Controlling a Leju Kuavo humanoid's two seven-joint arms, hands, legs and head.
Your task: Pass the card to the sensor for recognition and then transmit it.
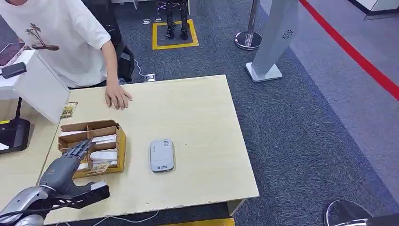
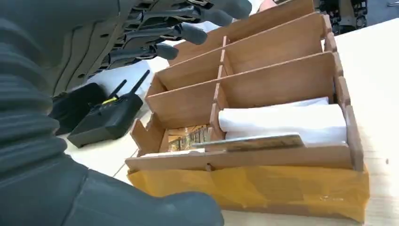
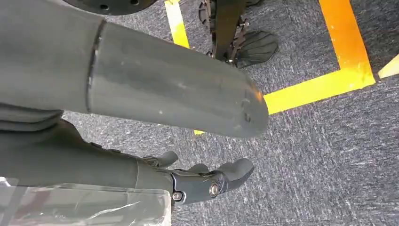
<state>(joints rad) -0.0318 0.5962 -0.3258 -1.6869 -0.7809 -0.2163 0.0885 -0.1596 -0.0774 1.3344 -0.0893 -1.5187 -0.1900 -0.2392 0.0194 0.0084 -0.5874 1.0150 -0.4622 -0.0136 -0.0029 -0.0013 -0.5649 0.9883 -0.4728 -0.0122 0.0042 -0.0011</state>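
The left robot hand (image 1: 77,151) hangs over the near end of the brown cardboard divider box (image 1: 120,141) on the pale wooden tabletop (image 1: 197,117), its fingers apart and holding nothing, placed, I judge, to reach down for a card. The white cards lie flat in the box's slots, with a printed card leaning at the front. Just beyond the box, on the side away from the left robot hand, lies the flat grey card sensor (image 1: 162,155), close enough for a short carry. A person's hand (image 1: 117,98) rests on the tabletop beyond the box.

The left wrist view shows a thin card with a printed face (image 2: 256,142) leaning in the nearest slot beside white stacked cards (image 2: 287,122), just under the fingers (image 2: 188,33). The right wrist view shows the right robot hand (image 3: 207,181) hanging over grey carpet, fingers loosely curled, empty.
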